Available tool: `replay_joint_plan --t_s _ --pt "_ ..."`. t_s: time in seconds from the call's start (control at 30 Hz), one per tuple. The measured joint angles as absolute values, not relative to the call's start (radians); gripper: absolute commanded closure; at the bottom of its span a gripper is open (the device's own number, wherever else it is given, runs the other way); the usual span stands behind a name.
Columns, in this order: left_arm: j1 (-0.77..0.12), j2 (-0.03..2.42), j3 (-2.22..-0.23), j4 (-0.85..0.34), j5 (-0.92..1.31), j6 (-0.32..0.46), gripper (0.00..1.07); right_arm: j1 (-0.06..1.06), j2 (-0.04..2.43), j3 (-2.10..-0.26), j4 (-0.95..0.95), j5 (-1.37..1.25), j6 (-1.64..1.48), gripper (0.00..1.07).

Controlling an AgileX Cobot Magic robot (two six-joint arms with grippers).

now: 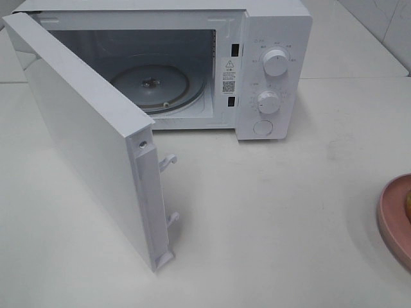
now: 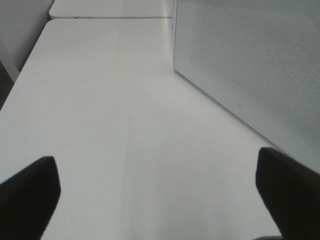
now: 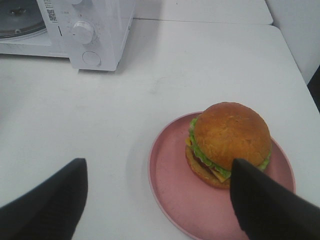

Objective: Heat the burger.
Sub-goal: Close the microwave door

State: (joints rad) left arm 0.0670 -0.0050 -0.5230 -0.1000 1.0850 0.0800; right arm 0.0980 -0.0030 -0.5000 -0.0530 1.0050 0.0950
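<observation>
The burger (image 3: 229, 142), with a golden-brown bun, lettuce and cheese, sits on a round pink plate (image 3: 172, 185). In the exterior view only the plate's edge (image 1: 390, 219) shows at the right border. My right gripper (image 3: 157, 200) hovers open above the plate's near side, one finger over the plate close to the burger, not touching it. My left gripper (image 2: 157, 200) is open over bare table beside the microwave door (image 2: 255, 65). The white microwave (image 1: 270, 64) stands at the back with its door (image 1: 90, 141) swung wide open and its glass turntable (image 1: 157, 86) bare. Neither gripper shows in the exterior view.
The open door juts toward the table's front on the left. The microwave's control panel with two knobs (image 1: 276, 63) and a button faces front. A second table (image 2: 110, 9) adjoins at the far end. The white table (image 1: 270, 224) spreads between the microwave and the plate.
</observation>
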Motion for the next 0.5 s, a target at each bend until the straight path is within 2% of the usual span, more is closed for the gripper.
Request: replay_joint_plan --t_s 0.5 --pt "0.067 -0.005 -0.523 -0.100 1.085 0.080 0.07 0.098 -0.003 -0.500 -0.053 1.005 0.095 0.32"
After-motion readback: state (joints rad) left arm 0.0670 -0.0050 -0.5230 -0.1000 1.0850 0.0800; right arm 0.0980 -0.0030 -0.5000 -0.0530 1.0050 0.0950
